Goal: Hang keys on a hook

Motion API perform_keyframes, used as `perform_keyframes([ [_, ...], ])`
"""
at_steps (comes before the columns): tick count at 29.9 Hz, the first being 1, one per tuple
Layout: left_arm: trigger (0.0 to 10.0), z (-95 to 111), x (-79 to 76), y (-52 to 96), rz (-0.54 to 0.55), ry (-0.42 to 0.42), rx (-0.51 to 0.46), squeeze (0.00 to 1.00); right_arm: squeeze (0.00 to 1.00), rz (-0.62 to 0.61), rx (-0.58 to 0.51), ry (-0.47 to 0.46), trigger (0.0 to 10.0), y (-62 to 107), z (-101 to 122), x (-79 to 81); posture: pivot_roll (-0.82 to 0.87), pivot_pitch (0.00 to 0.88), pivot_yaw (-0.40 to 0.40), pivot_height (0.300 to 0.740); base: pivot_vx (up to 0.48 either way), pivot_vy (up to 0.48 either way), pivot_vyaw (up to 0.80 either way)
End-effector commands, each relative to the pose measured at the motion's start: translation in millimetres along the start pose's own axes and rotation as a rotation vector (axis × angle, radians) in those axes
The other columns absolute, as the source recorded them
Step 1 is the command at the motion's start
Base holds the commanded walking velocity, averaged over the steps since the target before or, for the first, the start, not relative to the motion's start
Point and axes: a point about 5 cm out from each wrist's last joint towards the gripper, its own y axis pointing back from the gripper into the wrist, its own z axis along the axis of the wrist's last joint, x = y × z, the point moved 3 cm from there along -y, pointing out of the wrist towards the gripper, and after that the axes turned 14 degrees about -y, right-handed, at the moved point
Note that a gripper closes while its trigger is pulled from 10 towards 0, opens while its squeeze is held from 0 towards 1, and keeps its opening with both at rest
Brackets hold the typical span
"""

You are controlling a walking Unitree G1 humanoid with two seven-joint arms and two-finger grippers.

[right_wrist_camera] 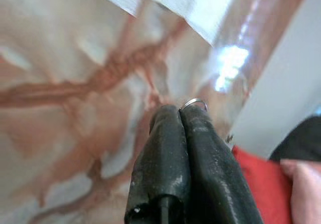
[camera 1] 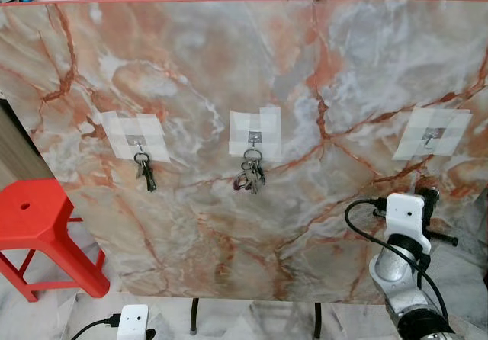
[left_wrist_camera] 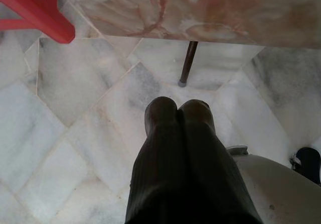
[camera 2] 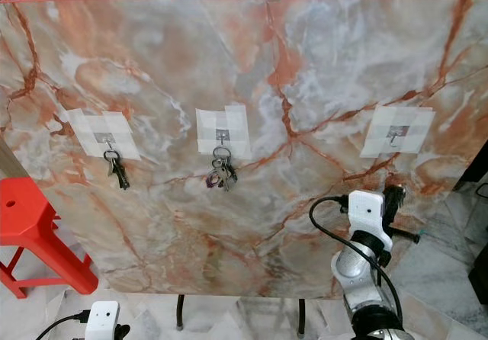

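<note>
Marble-patterned board stands upright and carries three taped hooks. Left hook and middle hook each hold hanging keys; right hook is bare. Right gripper, below the right hook and close to the board, has its fingers pinched together on a key ring, presumably for presenting it upward. Left gripper hangs idle with fingers closed, holding nothing.

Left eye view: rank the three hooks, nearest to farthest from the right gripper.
1. Empty hook, on the right, just above the right gripper.
2. Middle hook, holding a key bunch.
3. Left hook, holding keys, near the red stool.
</note>
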Motion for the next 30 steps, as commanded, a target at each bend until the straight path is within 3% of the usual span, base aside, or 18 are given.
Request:
perform_keyframes([
  [1, 10.0, -4.1, -1.6, 0.7, -0.010, -0.014, 0.019, 0.00, 0.00, 0.000, -0.051, 0.010, 10.0, -8.6, 13.5, 2.0, 0.16, 0.000, 0.005, 0.740, 0.000, 0.000, 0.00],
  [11, 10.0, -4.0, -2.4, 0.8, -0.013, -0.011, 0.018, 0.00, 0.00, -0.004, -0.136, 0.113, 10.0, -18.0, 31.4, 5.1, 0.16, 0.000, 0.002, 0.740, 0.000, 0.000, 0.00],
  [30, 10.0, -5.9, -5.4, 1.3, -0.019, -0.008, 0.024, 0.00, 0.00, 0.016, -0.204, 0.218, 10.0, -29.0, 47.1, -4.6, 0.15, 0.000, 0.002, 0.740, 0.000, 0.000, 0.00],
])
